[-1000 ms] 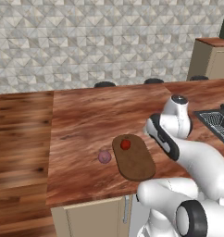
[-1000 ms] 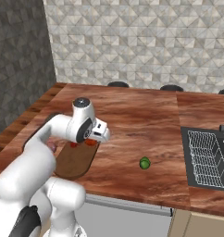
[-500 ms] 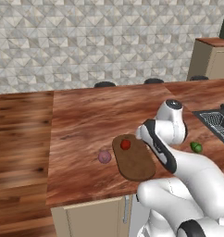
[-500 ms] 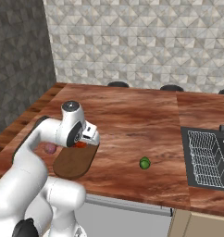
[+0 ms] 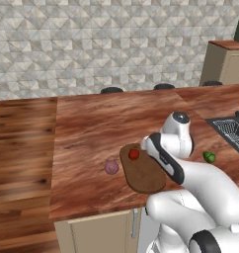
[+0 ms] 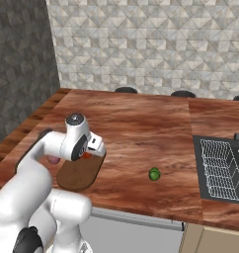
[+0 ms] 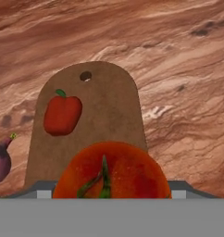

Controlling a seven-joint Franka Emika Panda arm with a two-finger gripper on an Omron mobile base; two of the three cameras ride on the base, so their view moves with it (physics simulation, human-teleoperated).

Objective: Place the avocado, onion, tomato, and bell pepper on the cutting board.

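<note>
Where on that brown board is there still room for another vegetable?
The cutting board is bare down its middle and right side, beside the bell pepper near the holed end. The tomato hangs over the far half, toward the middle. The onion crowds the board's left edge.

Even bright rendered light, soft shadows, sharp.

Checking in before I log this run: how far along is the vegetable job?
Done: the bell pepper lies on the cutting board. In hand: the tomato sits at the gripper, over the board's far half, toward the middle. Left: the onion beside the board and the avocado farther along the counter.
</note>
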